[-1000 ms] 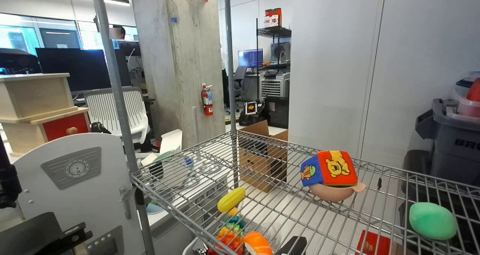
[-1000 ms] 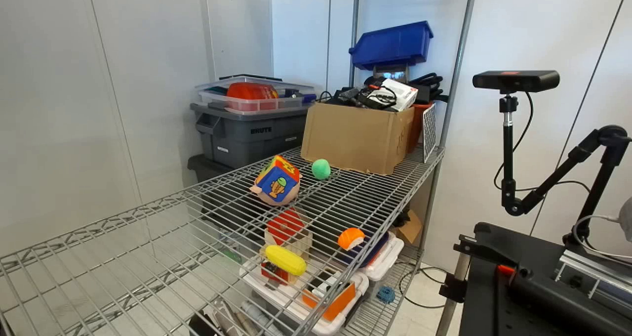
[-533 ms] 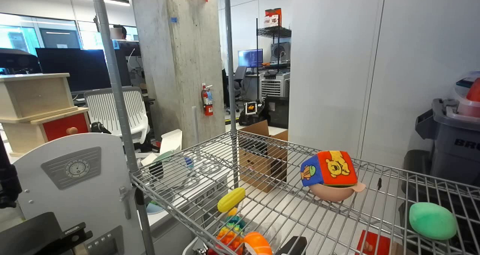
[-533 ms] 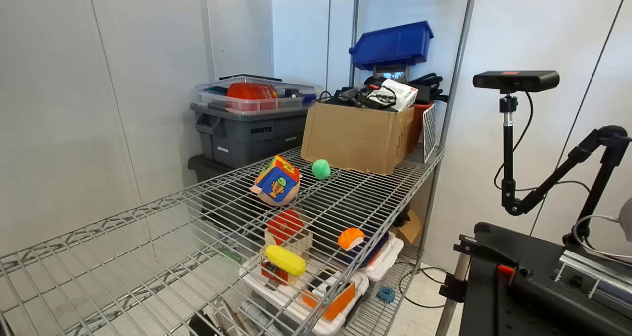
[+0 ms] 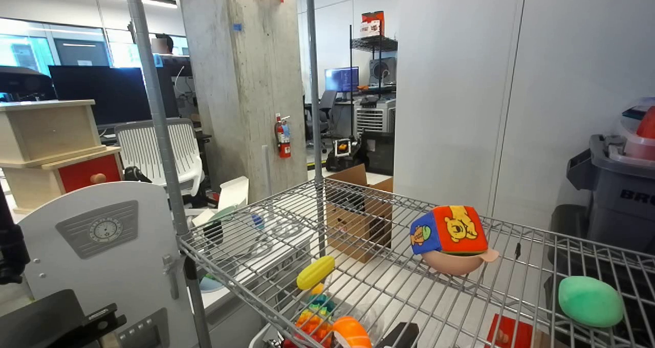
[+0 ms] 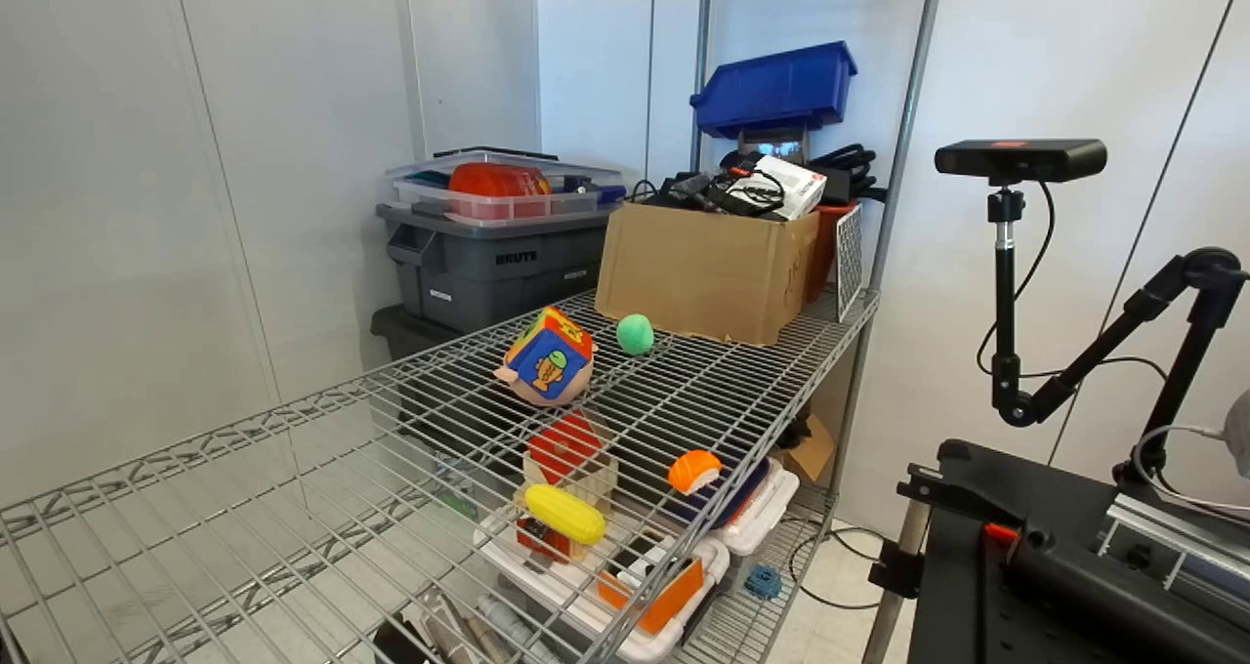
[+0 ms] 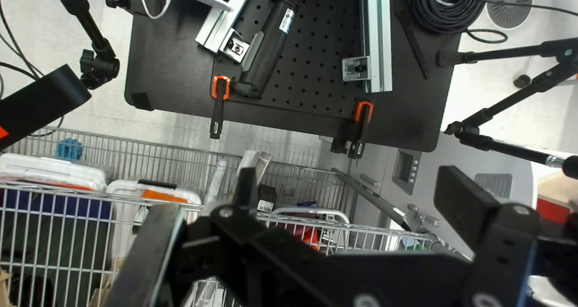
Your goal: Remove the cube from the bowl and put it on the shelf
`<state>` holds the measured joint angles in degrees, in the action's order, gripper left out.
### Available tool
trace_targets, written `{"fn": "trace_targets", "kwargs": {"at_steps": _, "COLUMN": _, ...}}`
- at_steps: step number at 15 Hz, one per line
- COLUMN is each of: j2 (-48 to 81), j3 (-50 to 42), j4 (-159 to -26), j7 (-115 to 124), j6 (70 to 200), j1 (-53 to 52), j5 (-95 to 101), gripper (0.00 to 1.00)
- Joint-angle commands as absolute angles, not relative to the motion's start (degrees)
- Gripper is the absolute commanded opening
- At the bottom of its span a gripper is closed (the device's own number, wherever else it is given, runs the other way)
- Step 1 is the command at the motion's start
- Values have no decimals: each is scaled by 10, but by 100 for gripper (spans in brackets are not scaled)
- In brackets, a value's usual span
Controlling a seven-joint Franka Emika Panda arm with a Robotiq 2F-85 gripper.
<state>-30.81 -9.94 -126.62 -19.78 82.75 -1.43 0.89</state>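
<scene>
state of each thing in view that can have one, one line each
Gripper: open, nothing held
Bowl: upright on the shelf
Cube: tilted, in the bowl
Full box: open, heaped over its rim
Near monitor: screen dark
Far monitor: screen lit

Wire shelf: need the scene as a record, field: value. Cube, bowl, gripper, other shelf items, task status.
cube: in the bowl, tilted, rising above the rim
bowl: salmon-pink, on the wire shelf
gripper: jaws apart, nothing held; seen only in the wrist view
other shelf items: yellow oblong item, orange-and-white item, green rounded item, cardboard box
task status: not done; cube not yet out of the bowl
</scene>
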Motion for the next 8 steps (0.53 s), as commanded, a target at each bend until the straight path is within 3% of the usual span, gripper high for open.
{"fn": "trace_targets", "kwargs": {"at_steps": 1, "j2": -299, "j3": -95, "j4": -1260, "j7": -198, "j6": 829, "j1": -6, "j5": 2, "gripper": 100}}
{"fn": "trace_targets", "kwargs": {"at_steps": 8, "j2": -251, "j3": -95, "j4": -1248, "j7": -162, "j6": 925, "j1": -6, "j5": -47, "gripper": 100}}
